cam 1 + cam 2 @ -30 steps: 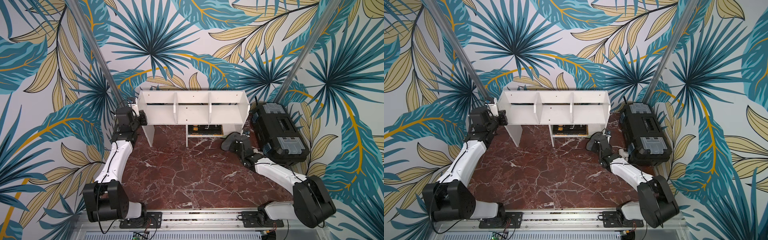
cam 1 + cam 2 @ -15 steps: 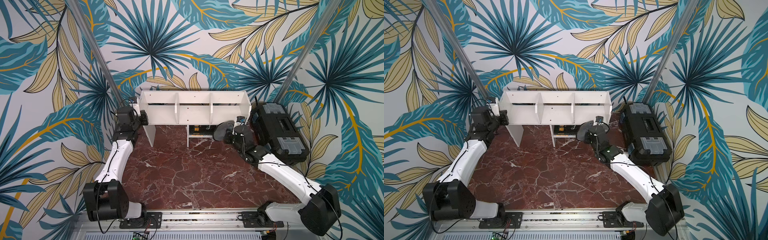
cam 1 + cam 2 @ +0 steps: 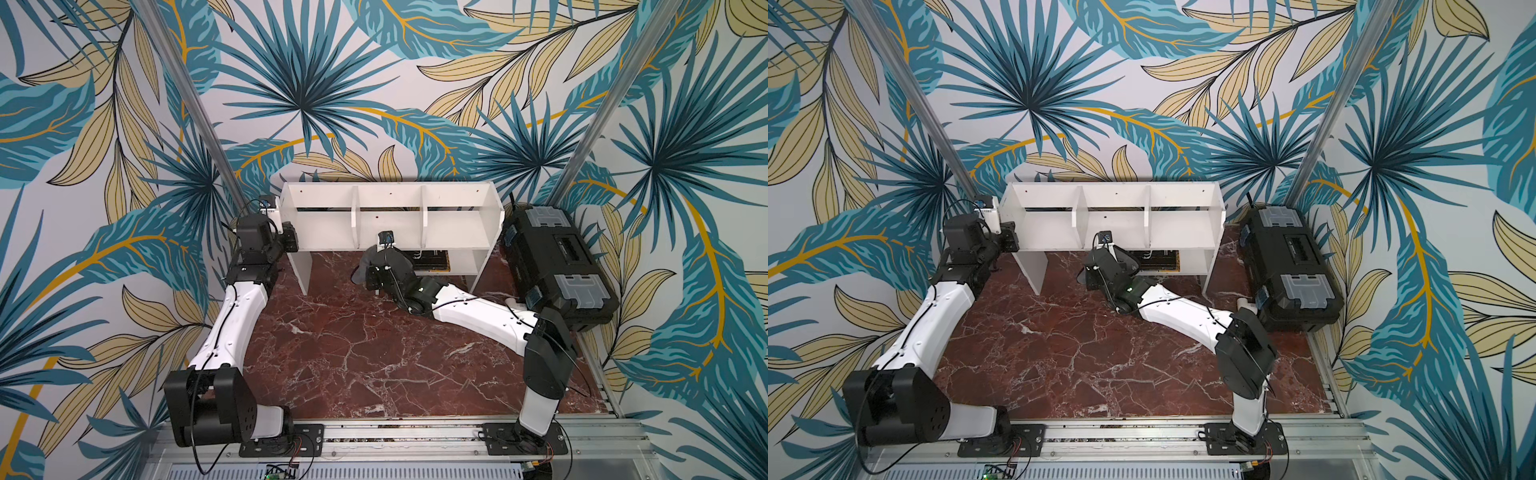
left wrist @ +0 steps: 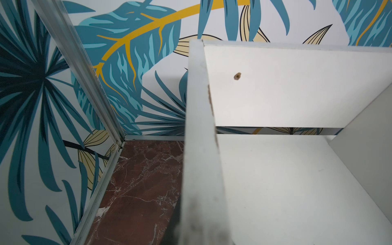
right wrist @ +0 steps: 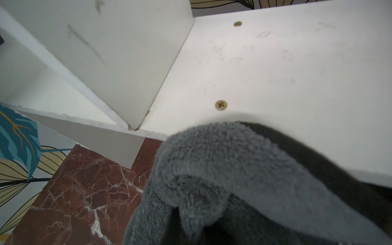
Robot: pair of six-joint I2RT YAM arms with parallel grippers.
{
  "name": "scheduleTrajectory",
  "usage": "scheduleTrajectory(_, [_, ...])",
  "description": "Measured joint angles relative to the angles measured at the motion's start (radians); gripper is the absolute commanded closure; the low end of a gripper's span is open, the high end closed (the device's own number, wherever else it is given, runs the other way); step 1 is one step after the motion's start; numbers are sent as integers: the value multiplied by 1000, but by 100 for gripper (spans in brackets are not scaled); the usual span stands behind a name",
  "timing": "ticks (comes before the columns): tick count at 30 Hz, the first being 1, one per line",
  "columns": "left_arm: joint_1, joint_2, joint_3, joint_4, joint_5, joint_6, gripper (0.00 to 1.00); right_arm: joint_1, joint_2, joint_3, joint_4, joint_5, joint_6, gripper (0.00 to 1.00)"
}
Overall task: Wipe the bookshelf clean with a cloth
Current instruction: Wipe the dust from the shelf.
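Observation:
The white bookshelf point(image 3: 390, 199) point(image 3: 1113, 199) stands at the back of the marble table. My left gripper point(image 3: 289, 237) is shut on its left end panel point(image 4: 201, 148), whose edge runs down between the jaws in the left wrist view. My right gripper point(image 3: 376, 259) is at the front edge of the middle compartment, shut on the dark-grey cloth point(image 5: 222, 159). The cloth point(image 3: 362, 268) drapes over the fingers and hides them, and its front fold lies on the shelf board point(image 5: 275, 63). That board shows faint smudges and two screw heads.
A black toolbox point(image 3: 557, 266) with grey latches lies right of the shelf. A dark flat item point(image 3: 432, 262) sits on the low board under the right compartments. Metal posts point(image 3: 187, 104) rise at both back corners. The red marble table point(image 3: 353, 353) stretches in front.
My right arm has carried the cloth from near the toolbox up and to the left, to the front of the middle compartment. The left arm has stayed put.

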Motion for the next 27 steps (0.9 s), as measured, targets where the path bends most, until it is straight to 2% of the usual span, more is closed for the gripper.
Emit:
scheduleTrajectory(2, [-3, -1, 0, -3, -3, -1, 100, -40, -76, -87, -3, 4, 8, 100])
scheduleTrajectory(7, [-5, -1, 0, -4, -7, -2, 100, -247, -375, -335, -61, 38, 9, 100])
scheduleTrajectory(12, [-3, -1, 0, -4, -10, -5, 100, -439, -594, -460, -111, 37, 0, 100])
scheduleTrajectory(15, [1, -1, 0, -4, -7, -6, 100, -526, -602, -514, -90, 5, -9, 100])
scheduleTrajectory(22, [4, 2, 0, -2, 0, -7, 100, -554, -406, -747, 58, -100, -1, 100])
scheduleTrajectory(24, [4, 2, 0, -2, 0, -7, 100, -556, -370, -761, 51, -118, 0, 100])
scheduleTrajectory(27, [4, 3, 0, -1, 0, -7, 100, -560, -394, -724, 30, -121, -8, 100])
